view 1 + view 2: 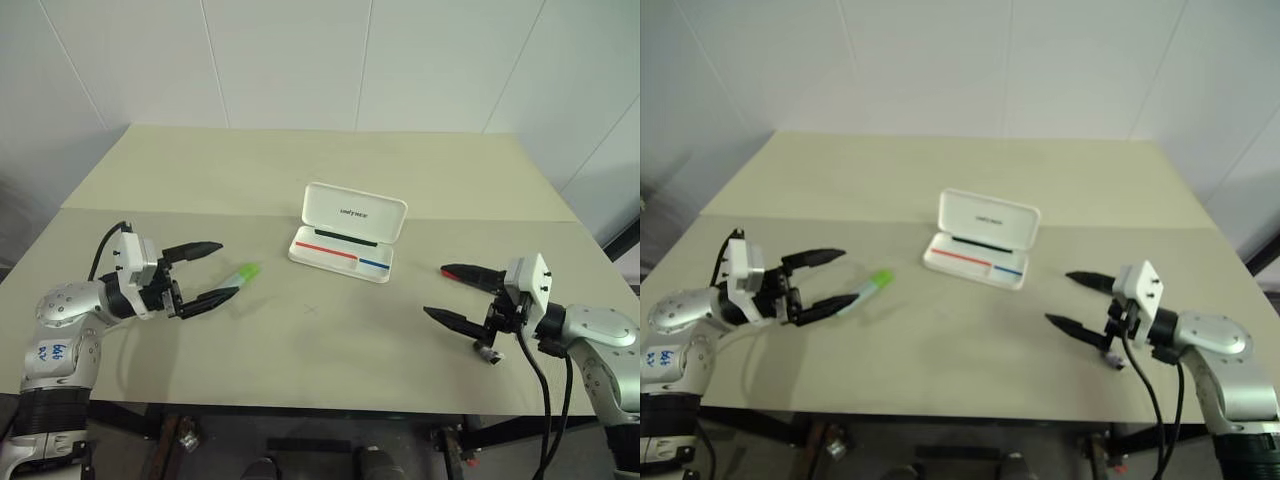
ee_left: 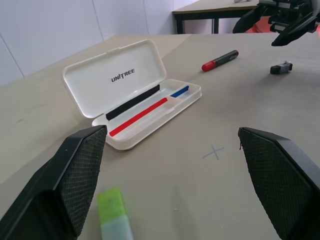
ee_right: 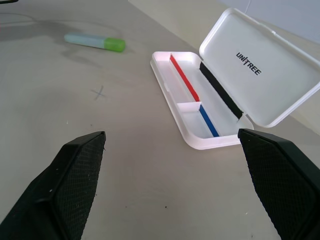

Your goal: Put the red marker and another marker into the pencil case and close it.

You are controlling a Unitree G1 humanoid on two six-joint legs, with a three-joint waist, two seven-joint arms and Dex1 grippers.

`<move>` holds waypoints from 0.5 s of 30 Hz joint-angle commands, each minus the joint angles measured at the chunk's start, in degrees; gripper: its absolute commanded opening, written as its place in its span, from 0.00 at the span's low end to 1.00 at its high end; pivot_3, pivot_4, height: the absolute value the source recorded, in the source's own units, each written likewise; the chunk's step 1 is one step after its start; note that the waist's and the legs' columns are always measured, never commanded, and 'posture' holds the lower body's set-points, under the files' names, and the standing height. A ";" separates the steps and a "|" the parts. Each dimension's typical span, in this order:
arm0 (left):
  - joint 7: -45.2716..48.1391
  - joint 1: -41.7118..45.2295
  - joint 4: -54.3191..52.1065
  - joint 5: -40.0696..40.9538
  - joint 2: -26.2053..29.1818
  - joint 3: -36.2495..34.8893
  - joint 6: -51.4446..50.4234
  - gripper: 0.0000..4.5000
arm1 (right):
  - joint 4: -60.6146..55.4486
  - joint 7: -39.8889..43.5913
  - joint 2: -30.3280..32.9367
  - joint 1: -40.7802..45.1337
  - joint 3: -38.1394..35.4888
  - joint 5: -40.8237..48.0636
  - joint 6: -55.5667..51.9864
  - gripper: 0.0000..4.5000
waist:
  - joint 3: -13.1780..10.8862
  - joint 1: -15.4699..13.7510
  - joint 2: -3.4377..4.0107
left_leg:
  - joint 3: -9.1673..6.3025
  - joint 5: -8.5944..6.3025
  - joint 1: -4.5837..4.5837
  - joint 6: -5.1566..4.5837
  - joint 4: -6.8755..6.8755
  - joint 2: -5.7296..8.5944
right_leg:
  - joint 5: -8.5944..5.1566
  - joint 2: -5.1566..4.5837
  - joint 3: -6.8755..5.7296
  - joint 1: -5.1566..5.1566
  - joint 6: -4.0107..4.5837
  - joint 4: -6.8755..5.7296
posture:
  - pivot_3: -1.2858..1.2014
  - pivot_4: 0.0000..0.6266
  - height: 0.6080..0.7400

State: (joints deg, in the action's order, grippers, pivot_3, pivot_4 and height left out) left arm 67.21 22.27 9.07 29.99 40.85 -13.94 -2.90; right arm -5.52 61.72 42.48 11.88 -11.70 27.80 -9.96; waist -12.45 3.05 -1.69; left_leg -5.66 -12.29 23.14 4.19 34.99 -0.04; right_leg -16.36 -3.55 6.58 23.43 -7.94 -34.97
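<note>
The white pencil case [image 1: 392, 270] lies open in the middle of the table, its lid [image 1: 355, 212] standing up behind a tray with red, blue and black stripes. To its left, the green marker [image 1: 241, 274] lies flat with its bright cap toward the case. My left gripper [image 1: 228, 268] is open just left of it, the marker's pale end between the fingertips in the left wrist view. The red marker [image 2: 219, 60] lies on the table right of the case. My right gripper [image 1: 435, 290] is open and empty there, and its upper finger partly hides the red marker in the left eye view.
A small dark cylinder [image 1: 487, 352] lies on the table under my right wrist. A faint cross mark [image 1: 310, 309] sits on the bare table in front of the case. The table's front edge runs close below both arms.
</note>
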 commanded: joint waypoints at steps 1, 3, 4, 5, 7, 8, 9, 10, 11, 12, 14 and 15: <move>0.29 1.40 -1.27 0.21 0.33 0.06 -0.20 1.00 | -2.16 0.47 1.13 0.04 -1.57 1.40 -0.35 1.00 | 0.00 0.02 0.00 | 0.00 0.00 -0.01 0.00 0.00 0.00 | 0.00 0.00 0.00 0.00 0.00 0.00 | 0.52 0.24 1.00; 0.25 1.51 -1.38 0.22 0.35 0.37 -0.31 1.00 | -1.70 1.27 1.15 0.48 -0.89 1.24 -0.20 1.00 | 0.00 0.04 0.00 | 0.00 0.00 -0.01 0.00 0.00 0.00 | 0.00 0.01 0.00 0.00 0.01 -0.01 | 0.52 0.24 1.00; 0.18 1.49 -1.42 0.35 0.39 0.37 -0.47 1.00 | -1.60 1.31 1.05 0.85 -0.53 1.11 -0.25 1.00 | 0.00 0.04 0.00 | 0.00 0.00 -0.01 0.00 0.00 0.00 | 0.00 0.00 0.00 0.00 0.01 -0.01 | 0.52 0.24 1.00; 0.16 1.50 -1.40 0.50 0.47 0.30 -0.65 1.00 | -1.91 1.12 1.02 1.58 0.03 1.07 -0.89 1.00 | 0.00 0.05 0.00 | 0.00 0.00 -0.01 0.00 0.00 0.00 | 0.00 0.00 0.00 0.00 0.01 -0.01 | 0.52 0.24 1.00; 0.31 1.87 -0.75 0.49 0.70 0.21 -0.83 1.00 | -2.92 0.96 1.41 3.61 1.30 0.94 -2.63 1.00 | 0.00 0.16 0.00 | 0.00 0.00 -0.01 0.00 0.00 0.00 | 0.00 0.00 0.00 0.00 0.00 -0.01 | 0.52 0.24 1.00; 0.35 2.31 -0.11 0.23 0.72 0.32 -0.76 1.00 | -3.20 0.82 1.79 4.89 2.05 0.51 -3.64 1.00 | 0.00 0.16 0.00 | 0.00 0.00 -0.01 0.00 0.01 0.00 | 0.01 0.00 0.00 0.00 0.00 -0.01 | 0.52 0.24 1.00; 0.39 2.72 0.30 0.02 0.76 0.54 -0.98 1.00 | -3.31 0.96 2.17 6.16 2.89 0.07 -4.40 1.00 | 0.00 0.15 0.00 | 0.00 0.00 -0.01 0.00 0.01 -0.01 | 0.01 0.01 0.00 0.00 0.01 -0.01 | 0.52 0.24 1.00; 0.80 3.08 0.40 0.29 1.06 0.89 -2.23 1.00 | -3.24 0.92 2.64 7.83 4.11 -0.72 -5.48 1.00 | 0.00 0.12 0.01 | 0.00 0.00 -0.01 0.00 0.01 -0.01 | 0.01 0.01 0.00 0.01 0.01 -0.02 | 0.52 0.24 1.00; 1.22 3.45 0.42 0.46 1.38 1.20 -3.27 1.00 | -2.91 1.16 3.00 9.85 5.78 -1.77 -6.27 1.00 | 0.00 0.14 0.01 | 0.00 0.00 -0.01 0.00 0.01 -0.01 | 0.01 0.01 0.00 0.01 0.01 -0.02 | 0.52 0.24 1.00; 1.50 3.71 0.40 0.51 1.58 1.37 -3.85 1.00 | -2.57 1.45 3.22 11.40 7.15 -2.56 -6.75 1.00 | 0.00 0.20 0.01 | 0.00 0.00 -0.01 0.00 0.02 0.00 | 0.01 0.01 0.00 0.01 0.01 -0.02 | 0.52 0.24 1.00; 1.58 4.23 0.61 0.19 1.64 1.44 -4.17 1.00 | -0.97 1.32 2.99 14.92 10.60 -5.26 -7.75 1.00 | 0.00 0.16 0.01 | 0.01 0.00 -0.01 0.00 0.00 -0.01 | 0.00 0.01 0.00 0.03 0.02 -0.02 | 0.52 0.24 1.00; 1.58 4.22 0.54 0.09 1.65 1.32 -4.25 1.00 | -0.41 1.75 2.78 16.00 11.91 -6.19 -7.60 1.00 | -0.01 0.16 0.01 | 0.00 0.00 0.00 0.00 0.00 -0.02 | 0.00 0.01 -0.01 0.04 0.02 -0.02 | 0.52 0.24 1.00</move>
State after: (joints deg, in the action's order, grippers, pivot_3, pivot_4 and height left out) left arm 68.46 25.55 10.00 29.99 41.40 -12.01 -7.09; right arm -5.98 62.89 44.85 26.90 -1.20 22.92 -17.47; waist -12.46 3.21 -1.68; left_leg -5.66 -12.29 23.14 4.20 34.98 -0.06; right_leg -16.36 -3.54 6.57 23.48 -7.92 -34.99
